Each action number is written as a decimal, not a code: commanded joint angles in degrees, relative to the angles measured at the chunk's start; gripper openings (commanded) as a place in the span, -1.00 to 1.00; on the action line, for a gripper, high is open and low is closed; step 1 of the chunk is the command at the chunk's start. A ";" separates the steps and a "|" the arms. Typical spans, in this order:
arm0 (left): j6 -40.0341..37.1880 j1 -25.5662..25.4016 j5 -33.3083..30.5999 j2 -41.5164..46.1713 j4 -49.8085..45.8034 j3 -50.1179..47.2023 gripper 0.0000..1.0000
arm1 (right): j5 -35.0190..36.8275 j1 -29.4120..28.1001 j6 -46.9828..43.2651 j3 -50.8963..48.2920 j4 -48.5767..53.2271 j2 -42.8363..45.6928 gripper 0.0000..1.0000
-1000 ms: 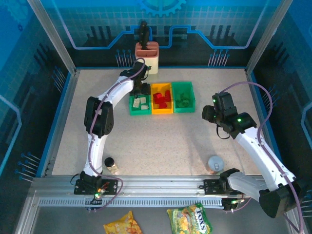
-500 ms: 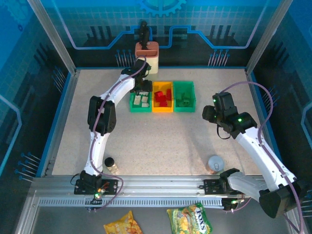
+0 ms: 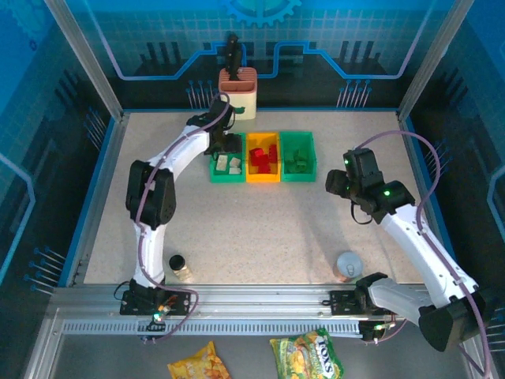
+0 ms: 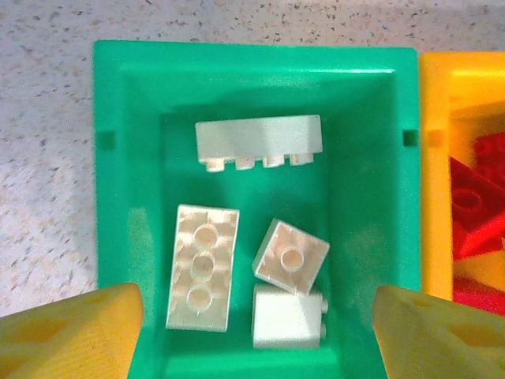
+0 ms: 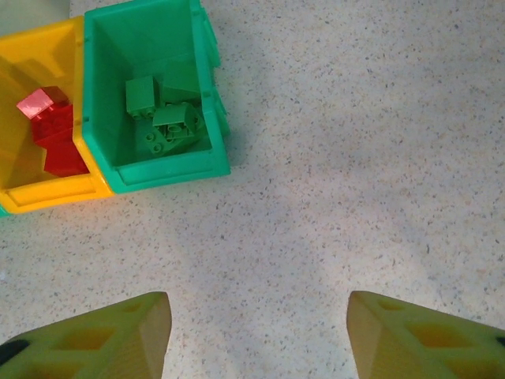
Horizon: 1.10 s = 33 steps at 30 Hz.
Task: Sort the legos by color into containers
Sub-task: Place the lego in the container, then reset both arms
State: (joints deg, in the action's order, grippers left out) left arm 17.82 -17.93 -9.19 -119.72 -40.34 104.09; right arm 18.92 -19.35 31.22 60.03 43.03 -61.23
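Cream legos [image 4: 203,267], four in number, are found inside the left green bin [image 4: 126,95]. One long brick is tipped on its side by the far wall, a longer brick is laid flat at the near left, and two small bricks are set close together at the near right, apparently touching. Wall against wall with that bin, the orange-yellow bin [image 5: 47,193] is placed, and red legos [image 5: 55,138] are heaped in it. Against its other side the right green bin [image 5: 170,167] is set, with green legos [image 5: 166,118] gathered in a loose cluster on its floor. The left gripper [image 4: 254,316] is held above the cream bricks, its yellow fingers [image 4: 71,332] spread wide and nothing grasped between them. The right gripper [image 5: 256,308] is held over bare table [image 3: 260,229], near the right green bin but apart from it, its fingers [image 5: 102,339] likewise parted and nothing gripped. Behind the bins a cream holder with a brown top [image 3: 238,91] is stood. At the near edge a small black-capped jar [image 3: 179,267] and a grey round cup [image 3: 348,264] are seen, well apart from each other.
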 commanded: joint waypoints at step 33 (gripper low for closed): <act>-15.79 13.54 -11.43 36.54 63.87 -70.72 0.99 | -1.64 14.50 -27.99 -32.66 -81.92 -22.96 0.99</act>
State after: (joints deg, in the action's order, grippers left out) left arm 8.93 -4.71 -22.65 -84.16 6.33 37.28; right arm 19.46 -5.52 6.22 28.95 -25.36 -82.91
